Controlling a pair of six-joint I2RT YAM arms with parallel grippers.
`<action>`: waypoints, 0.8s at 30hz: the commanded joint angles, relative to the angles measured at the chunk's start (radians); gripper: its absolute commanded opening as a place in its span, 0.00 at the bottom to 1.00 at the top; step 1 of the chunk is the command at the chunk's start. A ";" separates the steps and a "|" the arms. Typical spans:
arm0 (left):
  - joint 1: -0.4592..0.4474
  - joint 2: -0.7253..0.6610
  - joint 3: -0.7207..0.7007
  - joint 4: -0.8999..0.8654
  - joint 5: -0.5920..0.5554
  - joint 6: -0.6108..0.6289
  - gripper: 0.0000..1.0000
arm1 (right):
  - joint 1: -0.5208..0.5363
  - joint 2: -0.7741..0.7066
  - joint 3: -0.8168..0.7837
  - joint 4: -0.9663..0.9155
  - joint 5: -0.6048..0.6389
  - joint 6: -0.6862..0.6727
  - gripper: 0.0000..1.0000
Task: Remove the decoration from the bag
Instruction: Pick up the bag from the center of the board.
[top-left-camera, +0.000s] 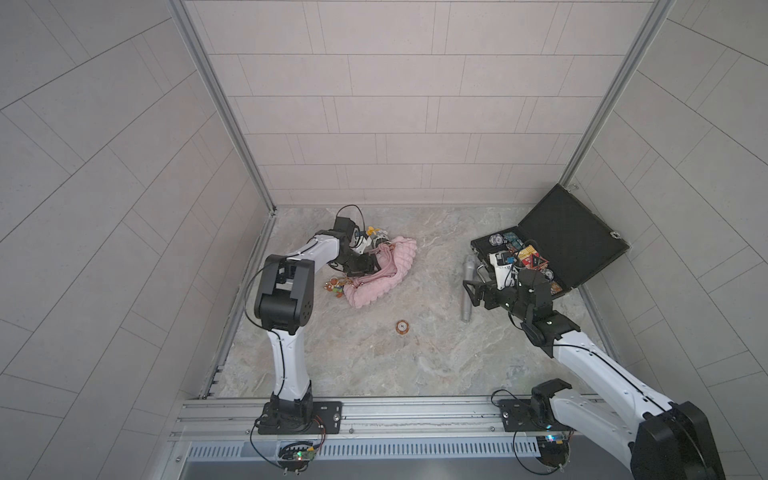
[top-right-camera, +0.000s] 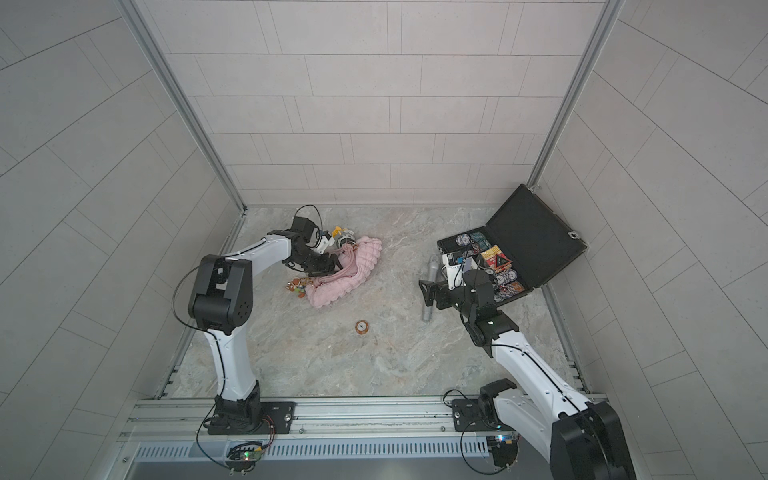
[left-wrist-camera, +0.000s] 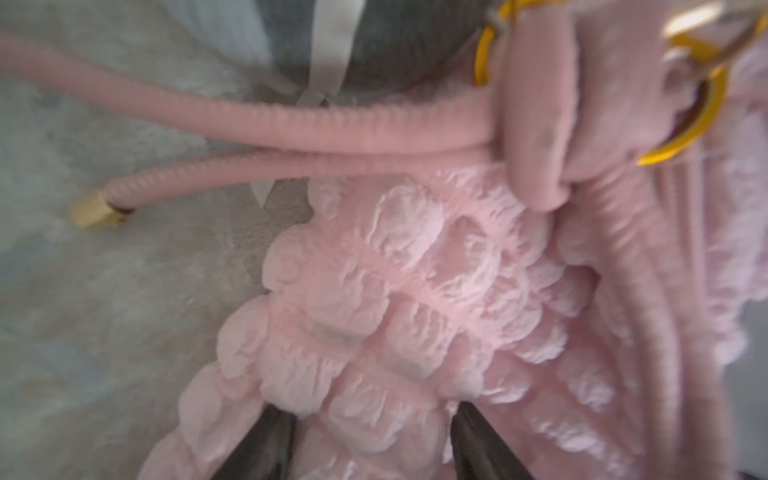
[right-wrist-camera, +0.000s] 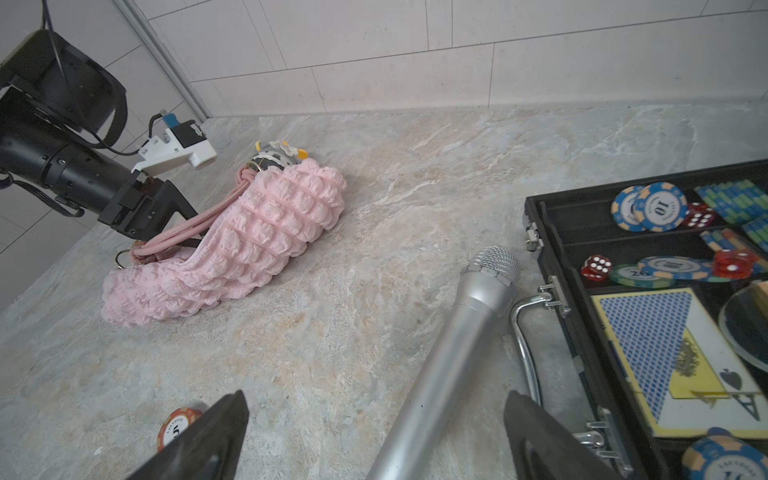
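The pale pink quilted bag (top-left-camera: 388, 272) lies on the marble table, seen in both top views. A grey, white and yellow decoration (top-left-camera: 376, 237) hangs at its far end on gold rings (left-wrist-camera: 484, 54). A cluster of orange and colourful charms (top-left-camera: 336, 286) sits at its near end. My left gripper (left-wrist-camera: 372, 419) is down on the bag beside the pink cord straps (left-wrist-camera: 332, 124). Its jaws stand half apart with a puffy fold of the bag pressed between them. My right gripper (right-wrist-camera: 376, 399) hangs open above a silver microphone (right-wrist-camera: 469, 316), far from the bag.
An open black briefcase (top-left-camera: 573, 232) with poker chips, dice and cards stands at the right, against the wall. A lone orange poker chip (top-left-camera: 401, 327) lies mid-table. The left wall rail runs close behind the left arm.
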 joint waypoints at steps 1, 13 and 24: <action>-0.029 0.002 0.016 -0.018 0.007 0.008 0.48 | 0.030 0.010 0.017 0.028 0.025 0.013 0.97; -0.063 -0.110 -0.029 0.031 0.082 -0.101 0.00 | 0.091 0.015 0.026 0.036 0.047 0.037 0.94; -0.114 -0.343 -0.160 0.180 0.115 -0.453 0.00 | 0.222 0.035 0.089 0.039 0.080 0.058 0.92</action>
